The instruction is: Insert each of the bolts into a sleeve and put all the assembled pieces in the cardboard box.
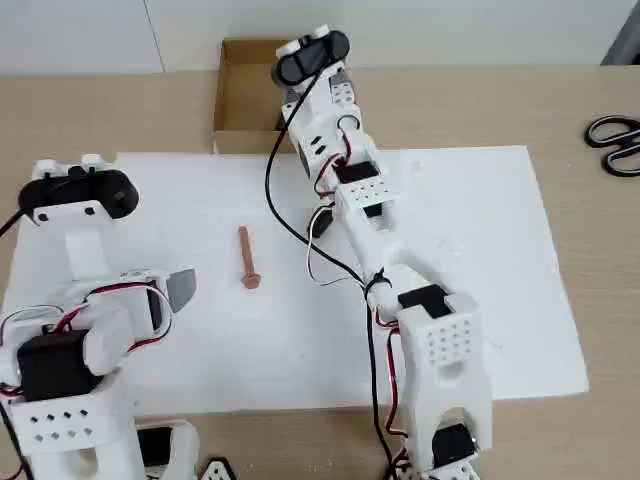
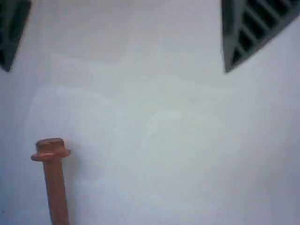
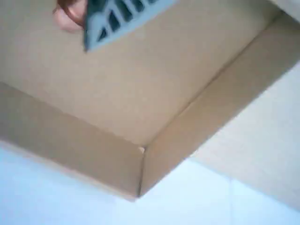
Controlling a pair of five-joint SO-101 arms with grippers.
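Two arms stand at the near edge of the counter (image 1: 100, 110), on the side farthest from the one cardboard box (image 1: 218, 100). One white sheet (image 1: 450, 250) covers the counter from the arms up to the near wall of the box.

The left gripper (image 1: 178, 290) hangs low over the sheet, well apart from the box and off to its left. In the left wrist view its two dark fingers (image 2: 243, 33) are spread wide, with bare sheet (image 2: 164, 140) between them and nothing held.

One brown bolt (image 1: 247, 258) lies flat on the sheet just beside the left gripper, on the side nearer the box. It is well short of the box and roughly in line with the box's left half. Its shaft points toward the box and its flanged head (image 2: 50, 150) faces away from it. It carries no sleeve.

The right arm (image 1: 430, 340) stretches across the sheet to the box. The right gripper (image 3: 93, 28) is over the inside of the box, above the bare cardboard floor and near one inner corner (image 3: 140, 150). One small brownish thing (image 3: 68, 14), blurred, shows right beside the gripper. Whether the gripper grips it or is spread cannot be told.

One pair of scissors (image 1: 615, 143) lies on the bare counter far to the right of the box.
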